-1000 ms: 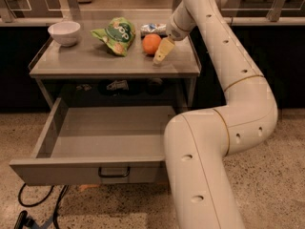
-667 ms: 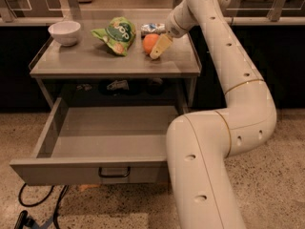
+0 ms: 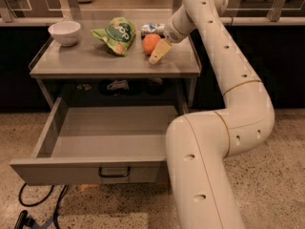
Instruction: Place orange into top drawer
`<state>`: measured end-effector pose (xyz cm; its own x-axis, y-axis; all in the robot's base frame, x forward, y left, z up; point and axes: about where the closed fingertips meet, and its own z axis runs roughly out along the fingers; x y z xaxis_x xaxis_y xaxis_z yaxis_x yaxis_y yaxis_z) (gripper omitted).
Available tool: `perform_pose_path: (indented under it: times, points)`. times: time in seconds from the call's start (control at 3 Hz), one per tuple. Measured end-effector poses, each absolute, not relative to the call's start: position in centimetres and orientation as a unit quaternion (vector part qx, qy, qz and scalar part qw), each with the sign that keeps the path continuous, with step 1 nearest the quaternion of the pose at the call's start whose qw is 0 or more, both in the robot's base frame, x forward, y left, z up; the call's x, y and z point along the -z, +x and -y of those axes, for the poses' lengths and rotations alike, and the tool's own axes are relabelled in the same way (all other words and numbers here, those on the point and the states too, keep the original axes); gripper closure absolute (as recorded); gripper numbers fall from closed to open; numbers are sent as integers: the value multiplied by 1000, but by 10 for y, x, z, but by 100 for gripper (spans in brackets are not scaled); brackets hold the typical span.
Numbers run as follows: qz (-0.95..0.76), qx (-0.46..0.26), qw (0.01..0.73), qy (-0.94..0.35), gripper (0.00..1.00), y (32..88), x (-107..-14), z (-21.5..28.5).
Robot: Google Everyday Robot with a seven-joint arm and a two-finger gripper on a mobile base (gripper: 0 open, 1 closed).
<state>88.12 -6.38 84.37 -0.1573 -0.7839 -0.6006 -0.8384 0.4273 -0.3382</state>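
Note:
The orange [image 3: 150, 43] rests on the grey table top [image 3: 86, 63], towards the back right. My gripper [image 3: 156, 51] is down at the table top, right against the orange's right side. The arm [image 3: 228, 80] reaches to it from the right. The top drawer [image 3: 47, 138] is pulled out wide below the table top. Its inside looks bare, and its front panel carries a small dark handle [image 3: 114, 171].
A white bowl [image 3: 65, 32] stands at the back left of the table top. A green snack bag [image 3: 116, 35] lies just left of the orange, and a small white packet [image 3: 153, 28] lies behind it. Dark cables [image 3: 33, 202] lie on the floor below the drawer.
My gripper has edged slightly closer against the orange. The orange and the drawer have not moved.

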Motion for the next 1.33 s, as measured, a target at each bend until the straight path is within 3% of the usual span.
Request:
perform_pose_path:
  times: [0.67,1.33]
  points:
    - [-762,-61,358,-537,0,876,-829,55]
    - [-714,-82,421,-553,0,876,-883,8]
